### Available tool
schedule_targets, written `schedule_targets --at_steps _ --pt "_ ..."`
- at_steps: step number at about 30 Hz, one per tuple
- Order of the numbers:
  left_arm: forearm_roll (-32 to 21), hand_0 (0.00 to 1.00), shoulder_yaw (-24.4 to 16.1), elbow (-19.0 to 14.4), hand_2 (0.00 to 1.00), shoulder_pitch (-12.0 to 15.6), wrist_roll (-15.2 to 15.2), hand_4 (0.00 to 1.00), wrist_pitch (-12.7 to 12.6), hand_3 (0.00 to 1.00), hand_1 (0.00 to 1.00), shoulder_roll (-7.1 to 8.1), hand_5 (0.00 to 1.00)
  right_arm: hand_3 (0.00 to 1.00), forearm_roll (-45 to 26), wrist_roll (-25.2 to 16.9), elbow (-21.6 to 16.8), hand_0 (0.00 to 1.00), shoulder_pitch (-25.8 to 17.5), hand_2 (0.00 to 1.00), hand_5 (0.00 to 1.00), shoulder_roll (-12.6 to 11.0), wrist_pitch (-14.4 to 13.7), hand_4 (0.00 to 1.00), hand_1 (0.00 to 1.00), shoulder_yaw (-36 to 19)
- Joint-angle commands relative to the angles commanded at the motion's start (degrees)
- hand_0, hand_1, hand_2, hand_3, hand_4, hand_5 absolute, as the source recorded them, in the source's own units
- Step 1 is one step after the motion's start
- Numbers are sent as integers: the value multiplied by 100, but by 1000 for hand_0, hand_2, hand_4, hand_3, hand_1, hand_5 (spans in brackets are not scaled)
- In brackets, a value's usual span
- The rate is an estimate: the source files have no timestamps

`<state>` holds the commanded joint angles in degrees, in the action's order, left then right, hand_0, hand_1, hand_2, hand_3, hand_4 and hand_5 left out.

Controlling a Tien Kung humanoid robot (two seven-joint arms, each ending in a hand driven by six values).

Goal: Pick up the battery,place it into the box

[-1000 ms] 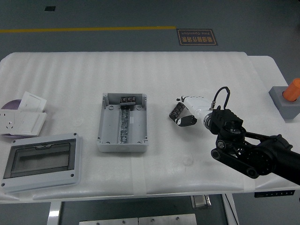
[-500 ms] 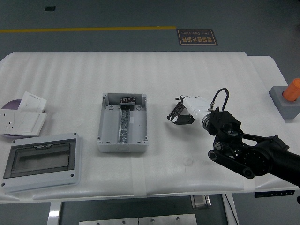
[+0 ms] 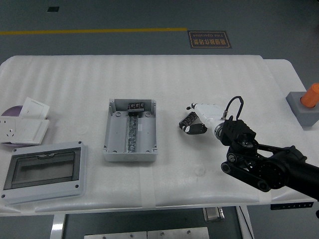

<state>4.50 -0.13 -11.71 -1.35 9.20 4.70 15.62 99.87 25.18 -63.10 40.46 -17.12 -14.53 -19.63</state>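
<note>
The battery is a small dark block lying right of the table's middle, partly hidden by fingers. My right hand, white-backed with black fingers, comes in from the lower right, and its fingers are curled around the battery, just above the white table. The open grey box lies well to the left of the hand. It holds a metal rail down its middle and a black part at its far wall. My left arm does not show.
The box's grey lid with a clear window lies at the front left. White socket plates sit at the left edge. A grey block with an orange knob stands at the right edge.
The right hand's fingers have curled tighter around the battery, and the forearm has shifted slightly left. The box and the other things have stayed put.
</note>
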Motion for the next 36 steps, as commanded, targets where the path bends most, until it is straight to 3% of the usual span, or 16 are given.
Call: schedule_targets --at_steps 5,6,12,13,18,19,24,25,30,36 --pt "41 644 -71 -4 572 -7 -90 620 -66 536 676 0 349 801 63 -74 31 721 -14 623 560 10 -170 719 660 59" --pt "48 636 -84 -4 573 -7 -104 618 -77 541 674 -1 351 727 81 -102 36 677 -24 556 467 15 -228 604 617 88" --pt "42 636 -85 -3 573 -3 -117 618 -87 541 674 -2 351 727 70 -164 28 677 -46 556 467 21 -361 604 617 131" --pt "43 630 -86 -3 575 -3 -119 623 -88 547 668 -2 356 698 64 -173 29 645 -49 524 398 21 -379 520 591 138" --pt "40 630 -88 -2 575 -3 -129 623 -94 547 668 -3 356 698 81 -208 27 645 -63 524 398 21 -446 520 591 178" --pt "39 629 -88 -2 578 -3 -131 626 -96 549 667 -4 356 695 90 -215 25 615 -65 515 352 20 -457 411 572 181" --pt "37 629 -94 -1 578 -3 -143 626 -106 549 667 -8 356 695 145 -247 -27 615 -76 515 352 3 -514 411 572 164" --pt "37 627 -95 0 580 -3 -145 633 -107 549 667 -9 361 695 156 -253 -50 605 -79 513 320 -5 -525 363 564 150" --pt "17 627 -78 2 580 1 -148 633 -108 549 667 -15 361 695 152 -261 -393 605 -88 513 320 -102 -590 363 564 -19" --pt "-21 625 -41 7 582 9 -151 640 -105 552 667 -21 369 695 -136 -359 -1141 604 -95 513 299 -211 -748 347 559 -296"
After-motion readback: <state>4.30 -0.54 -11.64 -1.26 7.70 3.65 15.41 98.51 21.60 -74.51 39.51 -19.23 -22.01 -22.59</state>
